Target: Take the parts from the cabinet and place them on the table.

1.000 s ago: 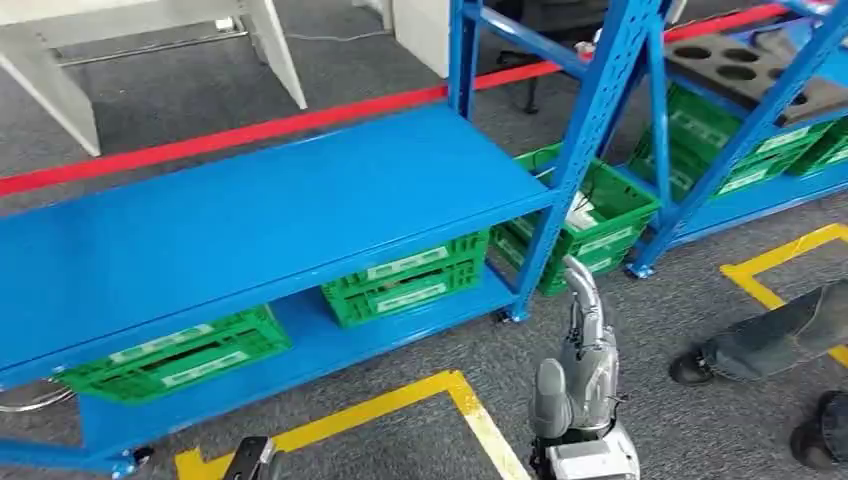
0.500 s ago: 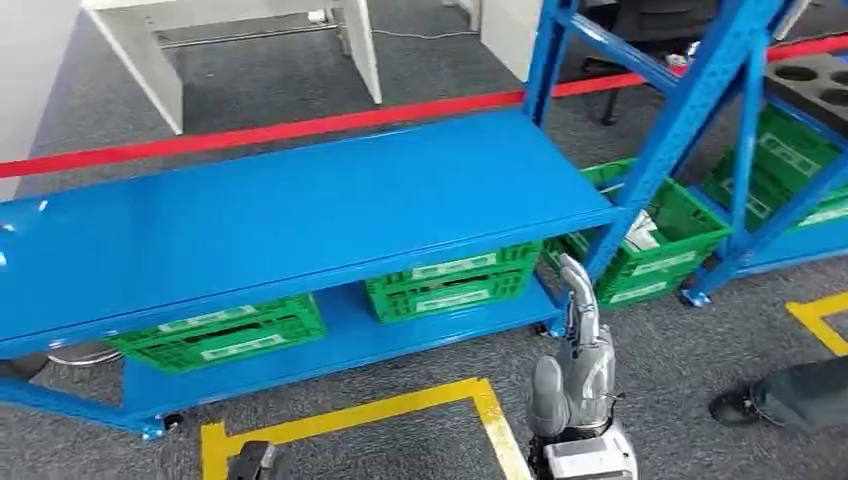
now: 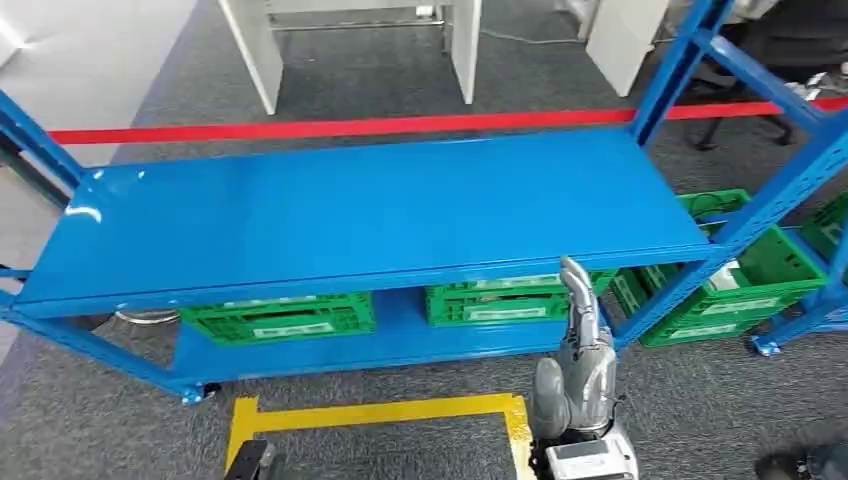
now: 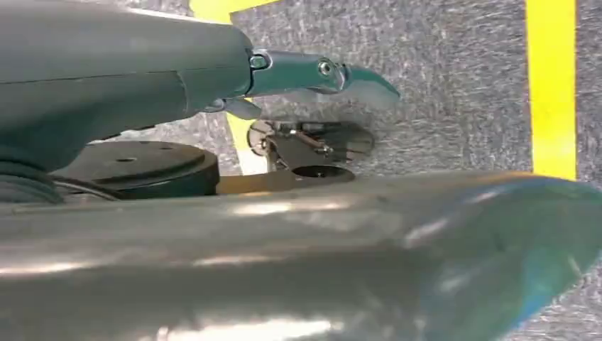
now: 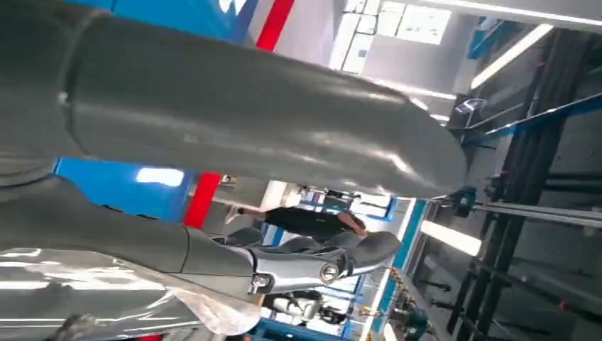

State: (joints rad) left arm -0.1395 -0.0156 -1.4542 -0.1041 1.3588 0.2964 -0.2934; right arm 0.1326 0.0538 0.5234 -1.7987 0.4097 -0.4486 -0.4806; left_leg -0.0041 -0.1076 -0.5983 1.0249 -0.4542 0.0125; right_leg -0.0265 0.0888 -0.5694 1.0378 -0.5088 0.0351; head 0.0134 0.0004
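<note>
Several green crates sit on the low shelf of a blue rack, and the parts would be in them, though only one crate shows its load: a white item (image 3: 728, 272) lies in the crate (image 3: 745, 285) on the floor beside the rack, off to the right of the right hand's fingertips. Two more crates stand under the wide blue shelf (image 3: 370, 215): one (image 3: 505, 300) just beyond the right hand's fingertips, the other (image 3: 275, 318) well to their left, ahead of the left hand.

The right hand (image 3: 578, 350) is raised in front of the rack, its fingers (image 3: 577, 290) stretched straight up and lying close together, their tips overlapping the shelf's front edge in the head view. In its wrist view the thick thumb (image 5: 284, 121) stands apart from a straight finger (image 5: 312, 266), with nothing between them.

The left hand (image 4: 142, 71) hangs low over the grey carpet. Its thumb (image 4: 355, 241) and an outstretched finger (image 4: 319, 71) are spread apart, holding nothing, and a yellow floor line (image 4: 550, 85) runs past beyond the fingertip.

Yellow tape (image 3: 380, 412) marks the carpet between the two hands. Far beyond the fingers, past the rack, a red belt is strung above the floor, and the white table legs (image 3: 462, 45) stand behind it.
</note>
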